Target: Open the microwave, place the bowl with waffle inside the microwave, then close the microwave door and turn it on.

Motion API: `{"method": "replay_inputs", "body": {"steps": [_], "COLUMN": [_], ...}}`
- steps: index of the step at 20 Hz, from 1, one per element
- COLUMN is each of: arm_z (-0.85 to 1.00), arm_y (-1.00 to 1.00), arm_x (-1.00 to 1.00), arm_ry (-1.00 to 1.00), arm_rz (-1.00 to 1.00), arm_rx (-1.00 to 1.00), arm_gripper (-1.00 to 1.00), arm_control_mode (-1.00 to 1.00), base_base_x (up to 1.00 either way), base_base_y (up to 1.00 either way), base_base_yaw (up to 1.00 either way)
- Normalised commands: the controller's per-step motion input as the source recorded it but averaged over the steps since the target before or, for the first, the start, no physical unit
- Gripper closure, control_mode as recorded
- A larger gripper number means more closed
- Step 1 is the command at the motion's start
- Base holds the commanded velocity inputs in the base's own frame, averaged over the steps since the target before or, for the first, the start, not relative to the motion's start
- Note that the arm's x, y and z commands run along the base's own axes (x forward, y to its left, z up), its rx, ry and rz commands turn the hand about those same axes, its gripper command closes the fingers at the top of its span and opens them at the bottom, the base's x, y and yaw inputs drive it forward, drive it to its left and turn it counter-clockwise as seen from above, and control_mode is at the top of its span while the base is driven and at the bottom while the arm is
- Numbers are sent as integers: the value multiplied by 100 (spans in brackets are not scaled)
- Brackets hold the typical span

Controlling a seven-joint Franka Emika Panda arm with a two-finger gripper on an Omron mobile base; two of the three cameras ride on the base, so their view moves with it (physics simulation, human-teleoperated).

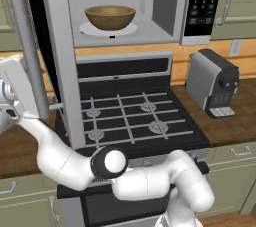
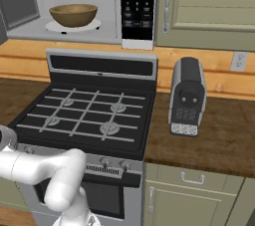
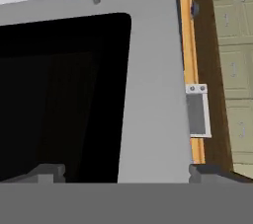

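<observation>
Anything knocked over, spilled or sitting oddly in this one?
Nothing stands out. The bowl sits upright on the turntable inside the microwave, its door swung open. The coffee machine stands upright on the counter beside the stove.

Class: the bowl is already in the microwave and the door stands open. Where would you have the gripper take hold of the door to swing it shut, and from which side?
Probably the handle, the silver bar standing off the door's free edge, farthest from the hinge. Come from the door's outer face, where the open gripper already faces the black glass, fingers straddling the bar across its length.
</observation>
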Motion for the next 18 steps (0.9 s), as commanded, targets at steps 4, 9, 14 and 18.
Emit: {"method": "replay_inputs", "body": {"steps": [4, 9, 14, 18], "arm_z": [7, 3, 0, 0], "arm_y": [-66, -67, -68, -70], "arm_x": [0, 0, 0, 0], "arm_ry": [-9, -9, -10, -13], "arm_rz": [12, 13, 14, 14], "arm_rx": [20, 22, 21, 21], "arm_gripper": [-100, -100, -100, -100], "arm_control_mode": [-100, -100, -100, -100], "base_base_x": [0, 0, 0, 0], "base_base_y": [0, 0, 0, 0], "base_base_yaw": [0, 0, 0, 0]}}
